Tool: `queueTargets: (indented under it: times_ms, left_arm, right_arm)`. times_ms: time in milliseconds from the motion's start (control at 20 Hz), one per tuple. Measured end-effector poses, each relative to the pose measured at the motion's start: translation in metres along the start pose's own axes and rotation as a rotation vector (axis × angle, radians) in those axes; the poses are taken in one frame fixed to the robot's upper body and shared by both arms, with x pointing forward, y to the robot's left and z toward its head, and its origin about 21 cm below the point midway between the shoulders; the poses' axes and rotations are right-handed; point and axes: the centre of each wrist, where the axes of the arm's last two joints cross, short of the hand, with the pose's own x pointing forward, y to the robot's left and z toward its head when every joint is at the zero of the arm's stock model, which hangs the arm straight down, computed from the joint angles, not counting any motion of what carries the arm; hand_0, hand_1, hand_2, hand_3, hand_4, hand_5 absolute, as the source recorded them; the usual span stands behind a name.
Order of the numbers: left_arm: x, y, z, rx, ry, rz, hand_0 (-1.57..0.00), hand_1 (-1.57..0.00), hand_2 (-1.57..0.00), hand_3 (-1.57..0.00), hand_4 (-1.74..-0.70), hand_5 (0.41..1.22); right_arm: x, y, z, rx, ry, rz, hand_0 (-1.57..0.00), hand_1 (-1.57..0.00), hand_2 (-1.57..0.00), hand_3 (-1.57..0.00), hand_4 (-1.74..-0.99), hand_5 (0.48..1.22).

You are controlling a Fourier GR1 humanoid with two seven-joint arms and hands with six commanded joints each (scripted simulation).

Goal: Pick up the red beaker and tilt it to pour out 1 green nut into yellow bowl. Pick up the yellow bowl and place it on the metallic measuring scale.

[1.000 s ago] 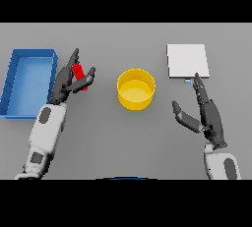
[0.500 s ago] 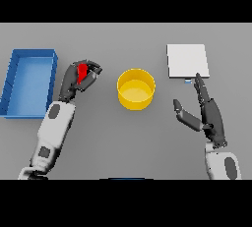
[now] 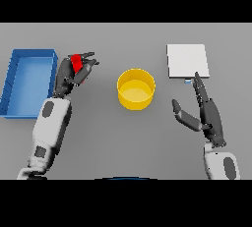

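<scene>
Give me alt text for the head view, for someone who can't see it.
The robot's left hand grips a red beaker between a blue bin and a yellow bowl on a grey table. Its right hand is held open below a white scale.

The left hand (image 3: 74,73) is gripping the red beaker (image 3: 77,63) with curled fingers, just right of the blue bin (image 3: 15,81) and left of the yellow bowl (image 3: 136,89). The right hand (image 3: 206,115) is held open above the counter (image 3: 123,142), fingertips just below the scale (image 3: 186,60).
</scene>
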Motion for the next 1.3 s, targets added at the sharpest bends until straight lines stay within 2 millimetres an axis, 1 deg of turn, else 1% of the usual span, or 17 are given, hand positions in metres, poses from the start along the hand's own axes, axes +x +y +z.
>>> queueTargets:
  times_ms: [50, 200, 350, 450, 500, 550, 600, 650, 800, 900, 950, 1000, 1050, 1150, 1200, 1250, 1300]
  left_arm:
    - [0.006, 0.003, -0.001, -0.008, -0.008, -0.005, -1.54, -1.54, -1.55, -1.54, -1.71, 1.132]
    - [0.024, 0.003, -0.006, -0.058, -0.039, -0.035, -1.56, -1.56, -1.56, -1.55, -1.72, 1.130]
    - [0.033, 0.000, -0.010, -0.082, -0.033, -0.098, -1.56, -1.56, -1.56, -1.55, -1.72, 1.135]
    - [0.038, -0.001, -0.013, -0.094, -0.033, -0.134, -1.56, -1.56, -1.56, -1.55, -1.72, 1.139]
    - [0.041, -0.002, -0.016, -0.102, -0.026, -0.152, -1.56, -1.56, -1.56, -1.56, -1.73, 1.138]
    - [0.043, -0.002, -0.018, -0.115, -0.031, -0.197, -1.56, -1.56, -1.56, -1.56, -1.73, 1.134]
    - [0.048, -0.004, -0.019, -0.136, -0.042, -0.256, -1.56, -1.56, -1.56, -1.56, -1.73, 1.129]
    - [0.051, -0.004, -0.021, -0.154, -0.037, -0.310, -1.56, -1.57, -1.57, -1.56, -1.73, 1.124]
    - [0.068, -0.007, -0.025, -0.234, -0.051, -0.519, -1.57, -1.57, -1.57, -1.57, -1.74, 1.125]
    - [0.081, -0.016, -0.032, -0.281, -0.037, -0.653, -1.57, -1.57, -1.57, -1.57, -1.74, 1.129]
    - [0.087, -0.023, -0.035, -0.310, -0.042, -0.714, -1.57, -1.57, -1.57, -1.57, -1.74, 1.134]
    - [0.092, -0.027, -0.037, -0.337, -0.054, -0.775, -1.57, -1.57, -1.57, -1.57, -1.74, 1.139]
    - [0.096, -0.032, -0.038, -0.362, -0.062, -0.831, -1.57, -1.57, -1.57, -1.57, -1.74, 1.147]
    - [0.101, -0.042, -0.038, -0.412, -0.080, -0.966, -1.57, -1.57, -1.57, -1.57, -1.74, 1.174]
    - [0.104, -0.045, -0.039, -0.422, -0.084, -1.067, -1.57, -1.57, -1.57, -1.57, -1.74, 1.183]
    - [0.109, -0.050, -0.042, -0.445, -0.091, -1.142, -1.57, -1.57, -1.57, -1.57, -1.74, 1.191]
    - [0.110, -0.057, -0.042, -0.478, -0.091, -1.204, -1.57, -1.57, -1.57, -1.57, -1.74, 1.197]
  right_arm:
    - [-0.001, 0.001, 0.005, 0.003, -0.011, 0.003, 0.00, 0.00, 0.00, 0.00, -1.228, 0.645]
    - [0.000, -0.003, 0.002, 0.000, -0.022, 0.015, 0.00, 0.00, 0.00, 0.00, -1.219, 0.653]
    - [-0.003, 0.004, 0.000, 0.002, -0.022, 0.044, 0.00, 0.00, 0.00, 0.00, -1.219, 0.660]
    - [-0.005, 0.000, 0.003, -0.007, -0.044, 0.050, 0.00, 0.00, 0.00, 0.00, -1.219, 0.661]
    - [-0.006, 0.003, 0.002, -0.004, -0.032, 0.046, 0.00, 0.00, 0.00, 0.00, -1.213, 0.662]
    - [-0.005, -0.001, 0.000, -0.006, -0.043, 0.055, 0.00, 0.00, 0.00, 0.00, -1.210, 0.664]
    - [-0.004, -0.002, 0.001, -0.008, -0.040, 0.063, 0.00, 0.00, 0.00, 0.00, -1.202, 0.662]
    - [-0.005, -0.002, 0.007, -0.005, -0.043, 0.061, 0.00, 0.00, 0.00, 0.00, -1.199, 0.658]
    - [0.002, -0.004, 0.002, -0.001, -0.023, 0.073, 0.00, 0.00, 0.00, 0.00, -1.186, 0.660]
    - [0.003, -0.004, 0.006, 0.005, -0.038, 0.066, 0.00, 0.00, 0.00, 0.00, -1.178, 0.663]
    - [0.000, -0.003, 0.005, 0.010, 0.004, 0.062, 0.00, 0.00, 0.00, 0.00, -1.178, 0.667]
    - [0.000, -0.002, 0.006, 0.015, -0.012, 0.059, 0.00, 0.00, 0.00, 0.00, -1.178, 0.667]
    - [0.001, 0.002, 0.005, 0.020, -0.012, 0.051, 0.00, 0.00, 0.00, 0.00, -1.182, 0.668]
    - [0.001, 0.002, 0.005, 0.012, -0.004, 0.037, 0.00, 0.00, 0.00, 0.00, -1.183, 0.671]
    - [-0.001, 0.003, 0.005, 0.013, 0.005, 0.040, 0.00, 0.00, 0.00, 0.00, -1.183, 0.673]
    - [-0.001, 0.003, 0.003, 0.010, 0.006, 0.037, 0.00, 0.00, 0.00, 0.00, -1.182, 0.674]
    - [-0.002, 0.001, 0.006, 0.008, -0.005, 0.033, 0.00, 0.00, 0.00, 0.00, -1.187, 0.676]
